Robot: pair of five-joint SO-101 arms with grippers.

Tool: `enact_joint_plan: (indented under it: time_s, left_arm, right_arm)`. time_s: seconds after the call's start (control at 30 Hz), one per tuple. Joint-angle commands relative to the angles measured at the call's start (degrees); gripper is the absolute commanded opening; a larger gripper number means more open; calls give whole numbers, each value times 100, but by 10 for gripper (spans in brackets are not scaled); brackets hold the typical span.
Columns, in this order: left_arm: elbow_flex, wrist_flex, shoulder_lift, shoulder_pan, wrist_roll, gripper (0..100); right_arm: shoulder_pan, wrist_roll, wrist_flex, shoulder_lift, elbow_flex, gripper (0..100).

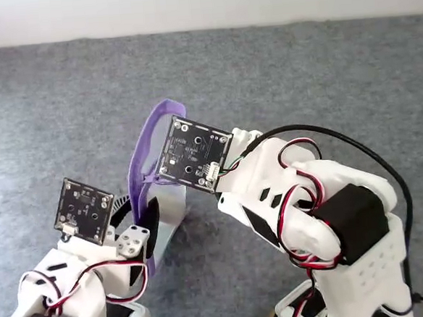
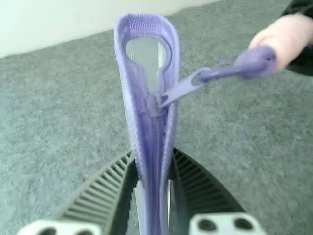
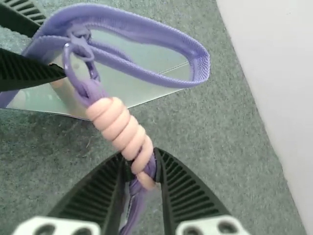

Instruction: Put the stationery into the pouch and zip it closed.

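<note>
At the table (image 1: 300, 72): pouch (image 2: 146, 22) clamped, zip part shut

My left gripper (image 2: 151, 156) grips the pouch's near end, on edge. My right gripper (image 3: 141, 159) pinches the pink coil (image 3: 117, 122) tied to the slider (image 2: 155, 105). Beyond it, the mouth (image 2: 144, 54) gapes.

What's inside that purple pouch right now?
Through the unzipped end of the pouch only its pale inner wall shows; nothing else can be made out there. The zipped stretch, clamped in the left arm's jaws, hides whatever lies deeper.
</note>
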Motion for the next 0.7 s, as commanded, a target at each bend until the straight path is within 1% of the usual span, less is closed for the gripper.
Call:
enact_joint_plan:
  time_s: [0.0, 0.07, 0.17, 0.43, 0.6, 0.67]
  left_arm:
    - [-251, -633, 0, -9, -79, 91]
    - [-4, -879, -18, -18, -79, 91]
    - [338, -993, -35, -35, -79, 91]
    - [295, -1327, -35, -9, -70, 91]
    - [303, -1327, -35, -44, -70, 93]
    - [295, -1327, -35, -53, -70, 121]
  right_arm:
    - [-31, -53, 136, -31, -246, 9]
    - [-31, -53, 136, -31, -246, 9]
    - [-31, -44, 136, -48, -246, 9]
    - [-48, -53, 259, -66, -229, 9]
    - [-462, -44, 251, -189, -255, 9]
    - [-646, -35, 242, -259, -273, 9]
